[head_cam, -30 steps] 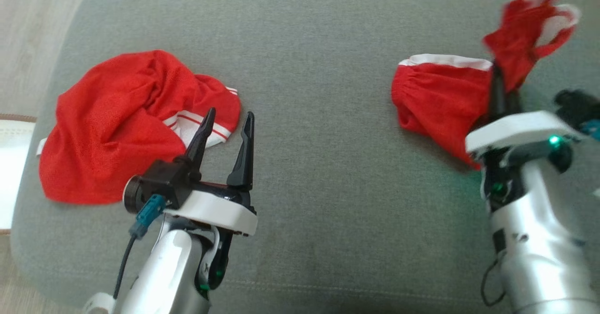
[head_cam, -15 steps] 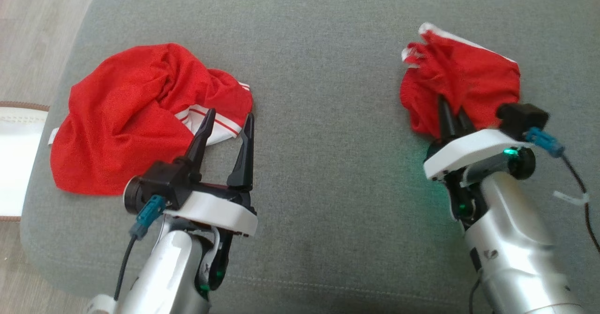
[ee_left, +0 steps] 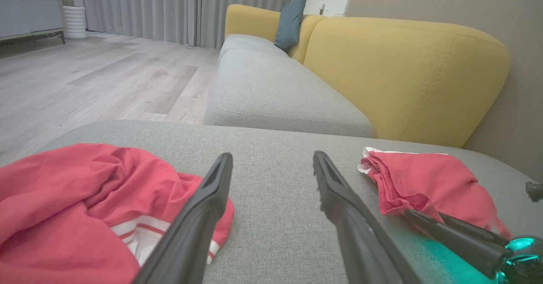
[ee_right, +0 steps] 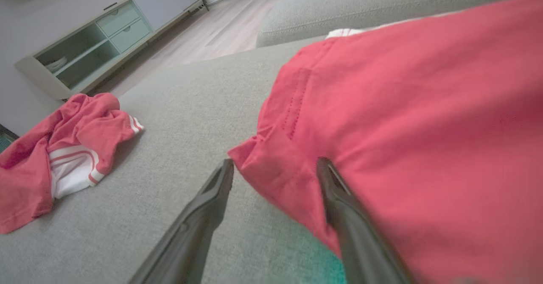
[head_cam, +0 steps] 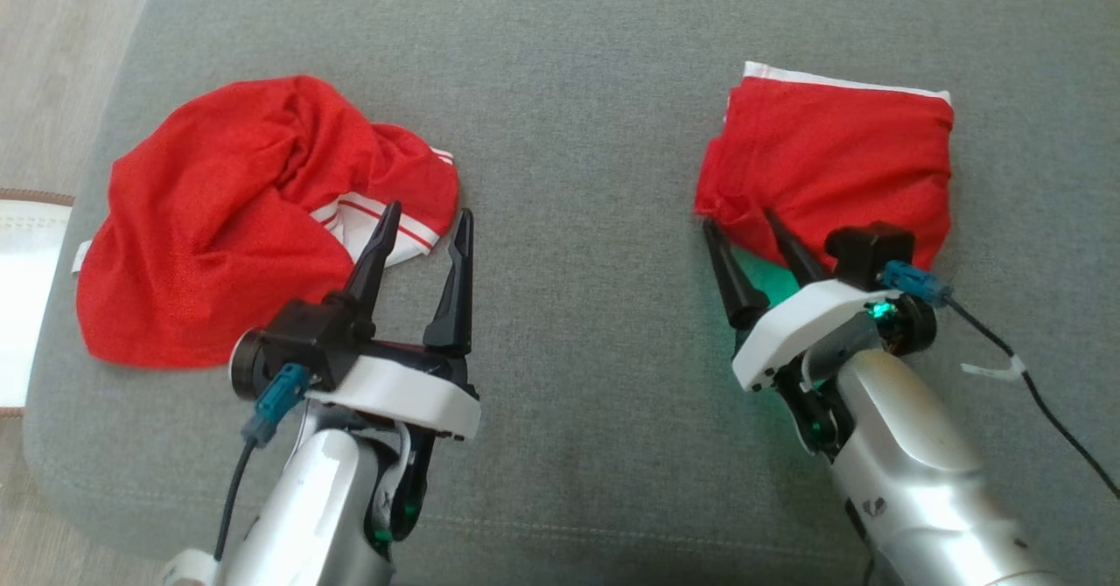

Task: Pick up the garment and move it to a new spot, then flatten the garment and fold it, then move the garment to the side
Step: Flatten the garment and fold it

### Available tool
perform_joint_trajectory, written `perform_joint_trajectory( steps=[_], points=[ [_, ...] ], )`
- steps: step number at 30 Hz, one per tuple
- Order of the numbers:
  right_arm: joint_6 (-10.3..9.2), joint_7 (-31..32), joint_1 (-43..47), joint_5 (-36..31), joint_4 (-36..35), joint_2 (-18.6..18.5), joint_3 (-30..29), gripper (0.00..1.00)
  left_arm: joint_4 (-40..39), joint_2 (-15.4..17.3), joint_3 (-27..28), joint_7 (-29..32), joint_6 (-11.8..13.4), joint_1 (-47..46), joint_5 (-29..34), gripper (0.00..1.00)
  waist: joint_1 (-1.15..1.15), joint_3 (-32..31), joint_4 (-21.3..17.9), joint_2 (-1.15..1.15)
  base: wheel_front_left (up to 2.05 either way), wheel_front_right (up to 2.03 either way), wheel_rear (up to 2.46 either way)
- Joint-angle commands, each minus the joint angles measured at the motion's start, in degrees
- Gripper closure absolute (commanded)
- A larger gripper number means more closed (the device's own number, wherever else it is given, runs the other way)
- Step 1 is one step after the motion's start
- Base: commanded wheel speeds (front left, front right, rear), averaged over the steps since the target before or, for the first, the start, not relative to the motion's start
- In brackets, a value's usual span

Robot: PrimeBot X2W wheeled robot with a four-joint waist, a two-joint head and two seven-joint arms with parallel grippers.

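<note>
Jaws of the right gripper [head_cam: 739, 220] stand spread at a corner of the folded red garment [head_cam: 831, 157], gripping nothing; left gripper [head_cam: 429, 210] hovers, jaws apart, beside a crumpled red jersey [head_cam: 219, 227].

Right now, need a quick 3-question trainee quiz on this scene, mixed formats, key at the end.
1. True or false: the right gripper is shut on the folded red garment.
2. The crumpled red garment lies: A) by the left gripper fingertips; B) on top of the folded one; C) on the floor.
3. What colour is the band along the folded garment's far edge?
Key: 1. False: its jaws stand apart at the garment's near edge. 2. A, on the grey cushion. 3. White.
</note>
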Motion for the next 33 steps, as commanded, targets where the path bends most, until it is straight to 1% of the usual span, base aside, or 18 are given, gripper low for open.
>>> perform_joint_trajectory(
  steps=[1, 6, 10, 13, 16, 20, 24, 26, 29, 33],
  points=[
    [0.23, 0.0, -1.4, 0.3, -1.1, 0.3, 1.3, 0.0, -1.8, 0.4, 1.9, -0.3, 0.2, -2.0, -0.3, 0.0, 0.0, 0.0, -0.1, 0.0, 0.0, 0.0, 0.0],
    [0.23, -0.7, -2.3, 1.9, -0.1, 0.3, 1.6, 0.0, -1.7, 0.4, 2.2, -0.3, 0.2, -1.8, 0.0, 0.0, 0.0, -0.4, -1.3, 0.0, 0.0, 0.0, 0.0],
    [0.23, -2.5, -2.7, 1.4, -0.8, 0.3, 1.1, 0.0, -1.6, 0.4, 2.6, -0.3, 0.0, -1.7, 0.2, 0.0, 0.0, -1.2, -2.6, 0.0, 0.0, 0.0, 0.0],
    [0.23, -3.7, -2.4, -0.4, -2.4, 0.3, -0.5, 0.0, -1.8, 0.4, 2.9, -0.3, 0.1, -1.5, 0.3, 0.0, 0.0, -2.1, -3.8, 0.0, 0.0, 0.0, 0.0],
    [0.23, -4.7, -1.5, -4.1, -4.8, 0.3, -3.8, 0.0, -2.2, 0.4, 3.2, -0.3, 0.0, -1.4, 0.4, 0.0, 0.0, -3.0, -5.0, 0.0, 0.0, 0.0, 0.0],
    [0.23, -5.6, 1.1, -11.1, -10.0, 0.2, -10.7, 0.0, -3.5, 0.4, 3.3, -0.3, 0.1, -1.4, 0.6, 0.0, 0.0, -3.9, -6.3, 0.0, 0.0, 0.0, 0.0],
    [0.23, -6.0, 5.5, -19.3, -17.7, 0.2, -16.6, 0.0, -5.1, 0.4, 3.7, -0.3, 0.1, -1.5, 0.3, 0.0, 0.0, -4.3, -7.2, 0.0, 0.0, 0.0, 0.0],
    [0.23, -6.0, 8.2, -22.0, -21.6, 0.3, -19.1, 0.0, -5.7, 0.4, 3.7, -0.3, 0.0, -1.6, 0.1, 0.0, 0.0, -4.4, -7.6, 0.0, 0.0, 0.0, 0.0],
    [0.23, -5.8, 12.2, -22.8, -26.7, 0.3, -21.8, 0.0, -6.3, 0.4, 3.7, -0.3, 0.0, -1.4, 0.1, 0.0, 0.0, -4.4, -8.1, 0.0, 0.0, 0.0, 0.0],
    [0.23, -6.0, 16.4, -22.7, -31.4, 0.3, -23.2, 0.0, -6.9, 0.4, 3.8, -0.3, -0.3, -1.0, 0.2, 0.0, 0.0, -4.1, -8.8, 0.0, 0.0, 0.0, 0.0]
  ],
)
